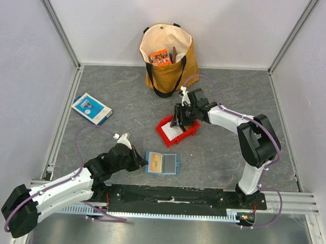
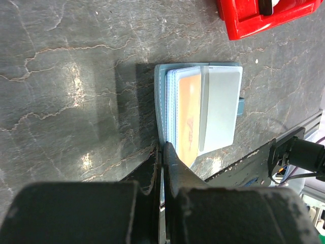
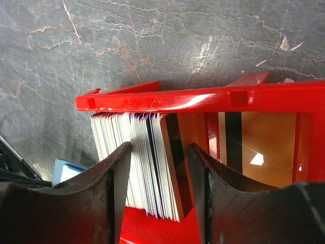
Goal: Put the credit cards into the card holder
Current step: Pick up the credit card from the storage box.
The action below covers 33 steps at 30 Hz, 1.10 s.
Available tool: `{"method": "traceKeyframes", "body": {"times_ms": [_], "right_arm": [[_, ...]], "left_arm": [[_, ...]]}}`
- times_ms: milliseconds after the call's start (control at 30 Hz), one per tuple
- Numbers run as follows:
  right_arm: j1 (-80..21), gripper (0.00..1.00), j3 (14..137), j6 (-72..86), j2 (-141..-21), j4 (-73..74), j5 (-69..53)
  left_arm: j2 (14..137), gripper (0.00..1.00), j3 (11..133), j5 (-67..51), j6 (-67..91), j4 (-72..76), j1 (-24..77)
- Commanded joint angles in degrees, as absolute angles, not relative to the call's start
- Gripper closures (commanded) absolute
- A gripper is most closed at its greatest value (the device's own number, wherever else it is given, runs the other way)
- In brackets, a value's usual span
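Our right gripper [image 3: 160,152] hangs in the red bin [image 3: 203,99] mid-table, fingers apart astride the cards [image 3: 147,168], likely to pinch one off. The holder [image 1: 163,163] lies open near the front edge, with our left gripper [image 2: 163,152], fingers together, at its rim, seemingly pinning it. The cards stand on edge, faces toward the fingers, top edges running toward the bin's wall.

One card holder [image 1: 163,163], one red bin [image 1: 177,131]

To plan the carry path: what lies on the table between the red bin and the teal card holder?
Nothing: the table between the red bin and the card holder is bare, as the top and left wrist views show.
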<state>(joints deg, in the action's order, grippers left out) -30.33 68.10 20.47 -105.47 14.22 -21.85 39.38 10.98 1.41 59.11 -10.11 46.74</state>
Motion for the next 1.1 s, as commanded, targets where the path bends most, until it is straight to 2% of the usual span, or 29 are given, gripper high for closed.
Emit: {"method": "traceKeyframes", "body": {"times_ms": [0, 167, 367, 500, 733, 900, 1067], "right_arm": [[-30.4, 0.46, 67.7, 20.7, -102.5, 13.4, -25.1], [-30.3, 0.51, 67.7, 20.7, -101.8, 13.5, -25.1], [-30.5, 0.53, 68.1, 20.7, -101.6, 13.9, -25.1], [-30.3, 0.66, 68.0, 20.6, -102.0, 14.2, -25.2], [-30.2, 0.80, 67.9, 20.4, -102.0, 14.2, -24.5], [-30.0, 0.81, 68.1, 20.2, -101.3, 14.2, -22.3], [-30.2, 0.90, 69.1, 18.9, -102.0, 16.4, -17.2]], "left_arm": [[39.4, 0.98, 12.8, 1.8, 58.5, -8.0, 46.8], [39.3, 0.98, 12.6, 1.8, 58.5, -7.9, 46.8], [39.4, 0.98, 12.7, 1.8, 58.5, -7.7, 46.8], [39.6, 0.98, 12.7, 1.7, 58.5, -7.6, 46.8], [39.8, 0.98, 12.5, 1.6, 58.5, -7.5, 46.7], [39.5, 0.98, 12.6, 1.7, 58.5, -7.8, 46.8], [39.5, 0.98, 12.5, 1.8, 58.5, -7.9, 46.7]]}}
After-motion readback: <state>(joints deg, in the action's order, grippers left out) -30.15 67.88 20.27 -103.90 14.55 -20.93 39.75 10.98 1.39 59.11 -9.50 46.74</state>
